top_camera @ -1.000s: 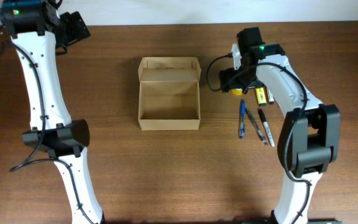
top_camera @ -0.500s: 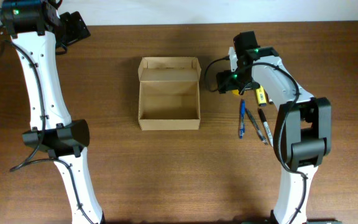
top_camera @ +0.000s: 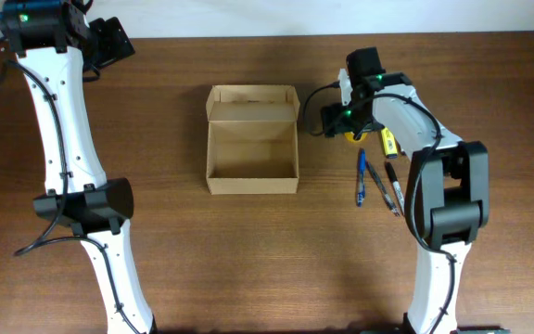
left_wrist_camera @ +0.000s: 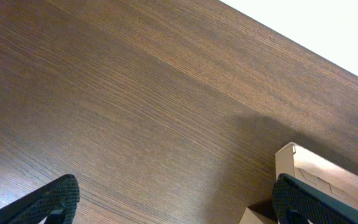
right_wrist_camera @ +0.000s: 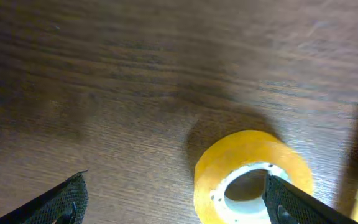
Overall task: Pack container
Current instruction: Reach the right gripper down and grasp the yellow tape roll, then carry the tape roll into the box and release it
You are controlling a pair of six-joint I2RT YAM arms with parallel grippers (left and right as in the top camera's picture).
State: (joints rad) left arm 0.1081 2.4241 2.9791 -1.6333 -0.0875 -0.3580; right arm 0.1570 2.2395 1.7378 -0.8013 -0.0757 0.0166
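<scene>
The container [top_camera: 252, 156] sits open-topped at mid-frame on the bench [top_camera: 174, 241]. Its lid flap is raised along the upper edge, and its longer side runs left to right. Just to its right hangs the right claw [top_camera: 340, 120], spread wide and gripping nothing, over a yellow tape roll [right_wrist_camera: 252, 177] that lies right of centre between its fingers. The left claw [left_wrist_camera: 176, 200], equally wide and empty, is at upper left, well apart. The right arm is nearer, and the box lies leftward from it.

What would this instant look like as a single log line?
container: lid open, empty | left gripper: open, over bare table | right gripper: open over yellow tape roll, not gripping
</scene>
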